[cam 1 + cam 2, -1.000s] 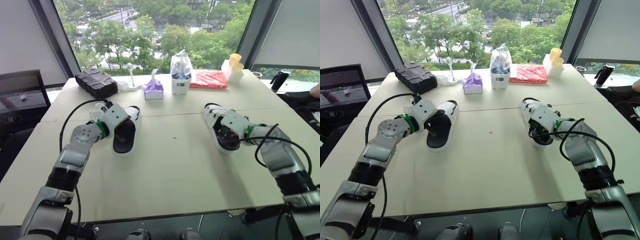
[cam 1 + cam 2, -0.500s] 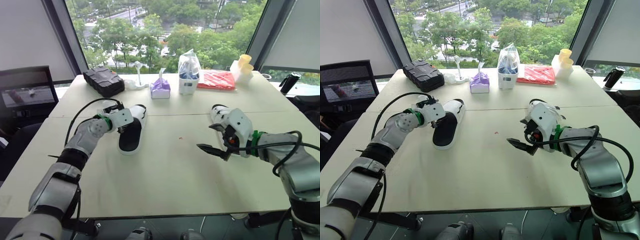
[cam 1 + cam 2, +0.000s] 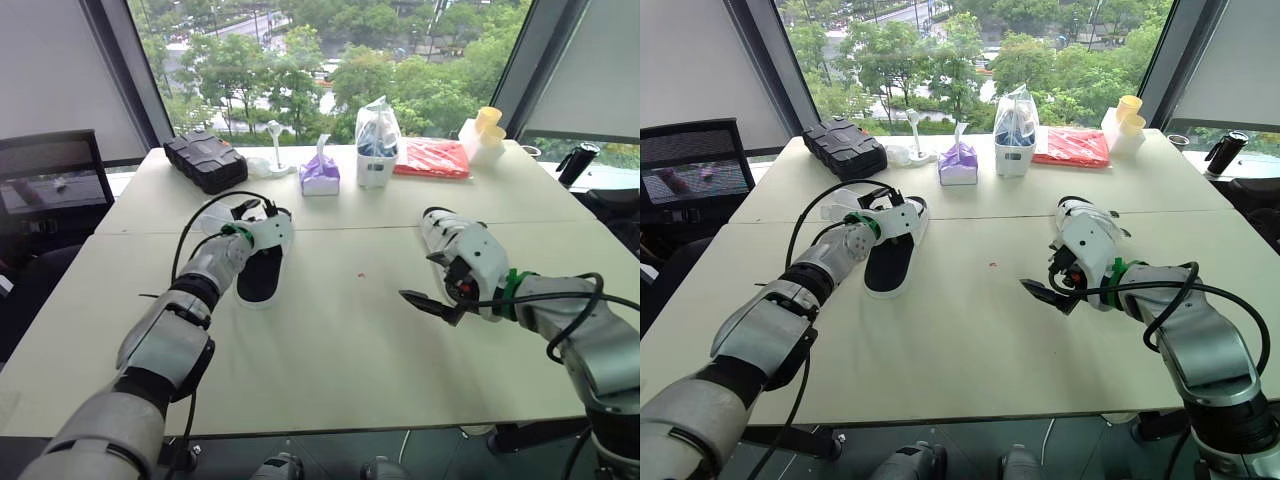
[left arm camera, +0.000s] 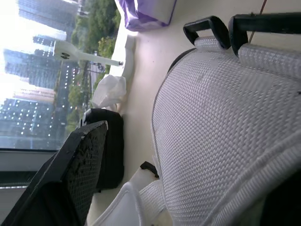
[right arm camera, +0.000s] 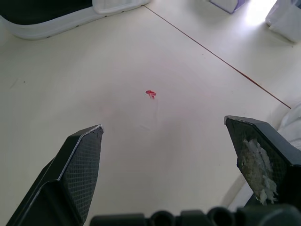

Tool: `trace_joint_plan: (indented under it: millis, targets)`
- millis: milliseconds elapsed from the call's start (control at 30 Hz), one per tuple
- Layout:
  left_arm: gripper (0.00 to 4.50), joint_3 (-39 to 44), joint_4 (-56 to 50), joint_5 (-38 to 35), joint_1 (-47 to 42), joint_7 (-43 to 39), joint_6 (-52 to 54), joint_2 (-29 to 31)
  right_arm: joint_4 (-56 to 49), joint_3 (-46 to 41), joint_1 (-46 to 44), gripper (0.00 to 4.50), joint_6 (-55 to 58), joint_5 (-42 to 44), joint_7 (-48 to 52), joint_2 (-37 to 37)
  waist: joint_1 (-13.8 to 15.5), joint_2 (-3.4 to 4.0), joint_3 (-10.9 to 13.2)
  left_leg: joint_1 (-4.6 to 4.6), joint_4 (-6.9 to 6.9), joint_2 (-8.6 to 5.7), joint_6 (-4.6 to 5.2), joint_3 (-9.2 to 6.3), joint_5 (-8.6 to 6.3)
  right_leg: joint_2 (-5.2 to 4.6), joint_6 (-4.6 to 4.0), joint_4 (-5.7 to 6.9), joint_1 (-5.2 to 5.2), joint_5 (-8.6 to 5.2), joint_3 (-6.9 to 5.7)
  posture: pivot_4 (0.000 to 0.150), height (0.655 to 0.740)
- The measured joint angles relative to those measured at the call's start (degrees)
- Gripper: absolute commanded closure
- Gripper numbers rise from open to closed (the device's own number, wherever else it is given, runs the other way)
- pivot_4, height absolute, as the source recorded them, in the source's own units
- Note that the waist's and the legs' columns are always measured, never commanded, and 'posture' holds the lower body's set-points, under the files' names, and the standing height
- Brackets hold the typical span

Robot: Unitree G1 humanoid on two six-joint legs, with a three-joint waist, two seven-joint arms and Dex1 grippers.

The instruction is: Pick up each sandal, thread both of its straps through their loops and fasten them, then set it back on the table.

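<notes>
The left sandal (image 3: 258,275), white with a black footbed, lies flat on the left half of the table (image 3: 330,350). My left gripper (image 3: 264,213) is at its far end, open. In the left wrist view the white mesh strap (image 4: 221,122) and its two black loops (image 4: 207,28) lie between the fingers, and one finger (image 4: 77,174) stands clear of the strap. The right sandal (image 3: 441,226) lies on the right half, partly hidden behind my right arm. My right gripper (image 3: 425,282) hovers open just left of it over bare table (image 5: 163,125), holding nothing.
Along the far edge stand a black case (image 3: 205,160), a purple tissue pack (image 3: 320,176), a white tub with a bag (image 3: 375,148), a red packet (image 3: 430,158) and yellow cups (image 3: 484,135). A small red speck (image 5: 150,94) lies mid-table. A chair (image 3: 45,190) stands at the left.
My right gripper has come off the right sandal and swung toward the table's middle. My left gripper has opened and moved up to the left sandal's far end. The camera has shifted.
</notes>
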Motion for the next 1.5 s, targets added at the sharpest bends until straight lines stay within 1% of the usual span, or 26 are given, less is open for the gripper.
trace_joint_plan:
  millis: [67,100,133,200,233,433,500,567,700,800,867,1033,1133,1233,1467,1500]
  targets:
    - [2.36,-0.44,0.86,0.45,0.00,0.63,0.62,-0.28,-0.27,0.00,0.21,0.00,0.01,0.13,-0.59,-0.13,0.03,0.00,0.00,-0.02,0.06,-0.01,0.01,0.00,-0.01,0.00,0.02,0.01,0.00,0.01,0.00,0.150,0.7400]
    - [2.97,-0.68,1.23,0.63,-0.01,1.07,0.97,-0.50,-0.27,0.00,0.25,0.00,0.00,0.16,-0.97,-0.17,0.04,0.00,0.00,-0.03,0.10,-0.01,0.02,0.00,-0.01,0.01,0.04,0.02,0.00,0.02,0.00,0.150,0.7400]
    - [3.30,-0.75,1.37,0.79,-0.07,1.39,1.01,-0.60,-0.27,0.00,0.25,0.00,0.01,0.18,-1.16,-0.18,0.04,0.00,0.00,-0.04,0.12,-0.01,0.02,0.00,-0.02,0.01,0.05,0.02,0.01,0.03,0.00,0.150,0.7400]
    - [4.32,-0.76,1.56,1.08,-1.07,1.58,1.13,-0.61,-0.29,0.00,0.27,0.00,0.02,0.41,-1.66,-0.21,0.13,0.00,0.00,-0.04,0.19,-0.01,0.03,-0.01,-0.03,0.00,0.06,0.03,0.04,0.04,0.00,0.150,0.7400]
    - [4.47,-0.76,1.56,1.13,-1.25,1.57,1.16,-0.59,-0.30,0.00,0.28,0.00,0.04,0.62,-1.91,-0.21,0.13,0.00,0.00,-0.03,0.22,-0.01,0.04,-0.01,-0.03,0.00,0.07,0.03,0.06,0.04,-0.01,0.150,0.7400]
    - [4.47,-0.92,1.69,1.68,-1.31,3.18,-0.20,-0.64,-0.39,0.00,0.28,0.00,0.45,1.26,-2.87,-0.51,0.16,-0.01,-0.01,-0.04,0.31,-0.02,0.07,-0.03,-0.05,0.00,0.11,0.04,0.09,0.07,-0.01,0.150,0.7400]
    - [4.47,-1.43,1.55,1.92,-1.37,3.35,-5.35,0.33,-0.43,-0.08,0.31,0.00,0.47,1.69,-2.98,-1.00,0.17,-0.01,0.00,-0.06,0.30,-0.01,0.07,-0.03,-0.05,0.00,0.11,0.03,0.08,0.07,-0.01,0.150,0.7400]
    - [4.47,-2.17,0.83,2.76,-1.88,3.18,-12.38,1.54,-0.44,-0.57,0.40,0.00,0.42,2.40,-2.95,-1.73,0.18,-0.05,0.01,-0.10,0.31,-0.01,0.06,-0.03,-0.06,-0.02,0.10,0.02,0.05,0.07,0.00,0.150,0.7400]
    - [4.47,-4.79,-1.65,4.30,-3.78,0.35,-26.75,3.76,-0.22,-2.57,0.82,0.00,-0.43,3.35,-2.57,-2.82,0.14,-0.05,0.02,-0.14,0.29,-0.05,0.11,0.03,-0.09,-0.16,0.10,-0.02,0.02,0.08,0.03,0.150,0.7400]
    - [4.47,-6.92,-3.66,4.26,-3.78,-5.28,-41.89,5.36,0.82,-4.78,1.55,0.00,-2.16,3.52,-1.81,-5.05,0.09,-0.04,0.01,-0.13,0.28,-0.06,0.15,0.08,-0.11,-0.21,0.10,-0.06,0.02,0.08,0.04,0.150,0.7400]
    - [4.47,-8.86,-4.89,4.33,-3.27,-8.69,-51.36,5.39,2.32,-6.48,1.98,0.00,-3.11,3.49,-1.42,-6.66,0.06,-0.04,0.01,-0.13,0.29,-0.07,0.16,0.11,-0.12,-0.23,0.10,-0.06,0.02,0.08,0.06,0.150,0.7400]
    - [4.47,-12.05,-7.44,6.46,-2.21,-10.82,-63.58,5.25,3.55,-7.19,3.29,0.00,-4.74,3.51,-0.88,-7.23,0.03,-0.04,0.01,-0.11,0.31,-0.05,0.18,0.11,-0.11,-0.21,0.10,-0.03,0.03,0.08,0.07,0.150,0.7400]
    - [4.47,-13.30,-8.77,9.24,-1.76,-10.22,-66.64,5.14,3.58,-7.17,3.31,0.00,-5.14,3.51,-0.87,-7.29,0.04,-0.04,0.01,-0.12,0.37,-0.06,0.20,0.12,-0.12,-0.20,0.11,-0.03,0.05,0.09,0.06,0.150,0.7400]
    - [4.47,-14.14,-10.60,13.40,-1.29,-7.29,-68.55,5.32,3.55,-7.08,3.36,0.00,-5.39,3.52,-0.87,-7.35,0.05,-0.04,0.01,-0.11,0.39,-0.06,0.21,0.12,-0.12,-0.09,0.15,-0.03,0.06,0.11,0.06,0.150,0.7400]
    - [4.47,-16.00,-13.58,22.97,0.27,3.40,-68.92,5.20,3.00,-6.47,4.95,0.00,-5.47,3.60,-0.98,-7.35,0.08,-0.03,0.01,-0.11,0.45,-0.06,0.23,0.12,-0.12,-0.05,0.19,-0.02,0.10,0.13,0.06,0.150,0.7400]
    - [4.14,-16.29,-13.57,23.74,0.26,4.19,-68.78,5.09,2.99,-6.44,4.95,0.00,-5.47,3.61,-1.02,-7.35,0.08,-0.03,0.00,-0.09,0.45,-0.06,0.23,0.12,-0.12,-0.05,0.19,-0.02,0.12,0.13,0.06,0.150,0.7400]
